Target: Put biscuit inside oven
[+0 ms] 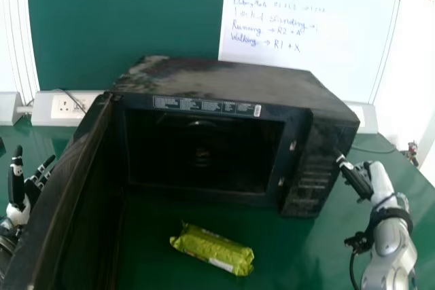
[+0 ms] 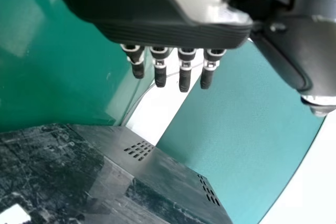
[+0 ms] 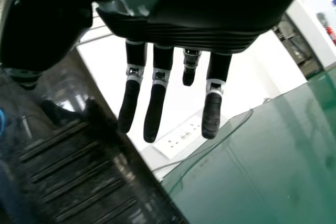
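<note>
A green biscuit packet (image 1: 214,249) lies on the table in front of the black oven (image 1: 234,83), whose door (image 1: 61,195) stands swung open on the left. My left hand (image 1: 19,191) is at the far left, outside the door, its fingers extended; in the left wrist view the hand (image 2: 184,69) is above the oven's vented casing. On the right, my right hand (image 1: 360,178) is beside the oven's control panel (image 1: 316,174), a fingertip close to it; whether they touch I cannot tell. The right wrist view shows that hand (image 3: 157,93) with fingers extended and nothing held.
Behind the oven are a green board (image 1: 129,18) and a white sheet with handwriting (image 1: 299,39). Wall sockets (image 1: 68,106) sit at the back left. A thin cable (image 1: 374,150) runs over the green table (image 1: 285,256) at the right.
</note>
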`<state>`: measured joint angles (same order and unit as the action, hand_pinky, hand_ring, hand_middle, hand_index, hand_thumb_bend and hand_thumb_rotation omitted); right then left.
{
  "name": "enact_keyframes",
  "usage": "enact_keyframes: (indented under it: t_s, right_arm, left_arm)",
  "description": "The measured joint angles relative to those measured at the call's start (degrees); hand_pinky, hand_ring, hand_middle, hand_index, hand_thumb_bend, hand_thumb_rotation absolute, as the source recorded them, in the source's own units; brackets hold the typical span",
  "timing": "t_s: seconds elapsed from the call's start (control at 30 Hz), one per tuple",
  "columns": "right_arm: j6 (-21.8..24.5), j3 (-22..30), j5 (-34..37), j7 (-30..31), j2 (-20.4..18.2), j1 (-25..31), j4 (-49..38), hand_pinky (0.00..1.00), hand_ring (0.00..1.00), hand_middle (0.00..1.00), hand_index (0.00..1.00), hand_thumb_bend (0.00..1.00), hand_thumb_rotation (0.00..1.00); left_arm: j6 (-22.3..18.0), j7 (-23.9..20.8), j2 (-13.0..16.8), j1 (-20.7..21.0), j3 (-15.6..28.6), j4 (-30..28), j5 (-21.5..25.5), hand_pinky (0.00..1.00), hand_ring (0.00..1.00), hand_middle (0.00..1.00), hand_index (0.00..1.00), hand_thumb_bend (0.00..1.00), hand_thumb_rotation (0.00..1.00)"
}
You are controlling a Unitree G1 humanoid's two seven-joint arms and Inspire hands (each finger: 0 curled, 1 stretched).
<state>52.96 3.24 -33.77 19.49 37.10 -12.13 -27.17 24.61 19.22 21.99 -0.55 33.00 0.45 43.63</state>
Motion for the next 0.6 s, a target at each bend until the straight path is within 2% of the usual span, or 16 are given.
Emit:
enact_keyframes:
  t_s: [0.23,0.37,0.43,0.5,0.6]
  right_arm:
    - [2.0,-0.9,0.5,7.0,4.7,0.1,-5.1,0.3,0.4,0.5,0.52,0.95,0.1]
    - [2.0,-0.5,2.6,10.6,6.5,0.5,-7.5,0.21,0.3,0.41,0.55,0.99,0.11]
    - [2.0,-0.5,3.3,12.5,7.8,0.6,-8.5,0.21,0.3,0.41,0.56,0.99,0.11]
    - [2.0,-0.5,4.2,14.3,9.2,0.6,-9.5,0.3,0.39,0.47,0.56,1.0,0.14]
    - [-0.4,-0.1,5.7,16.0,11.0,0.6,-10.3,0.36,0.44,0.52,0.56,1.0,0.17]
  left_arm:
    - [0.0,0.0,0.0,0.0,0.2,0.0,0.0,0.68,0.74,0.77,0.78,0.67,0.0]
    - [0.0,0.0,0.0,0.0,0.2,0.0,0.0,0.68,0.74,0.77,0.78,0.69,0.0]
    - [0.0,0.0,0.0,0.0,0.2,0.0,0.0,0.68,0.74,0.77,0.78,0.68,0.0]
    - [0.0,0.0,0.0,0.0,0.2,0.0,0.0,0.68,0.74,0.77,0.79,0.67,0.0]
    - [0.0,0.0,0.0,0.0,0.2,0.0,0.0,0.67,0.74,0.77,0.78,0.68,0.0]
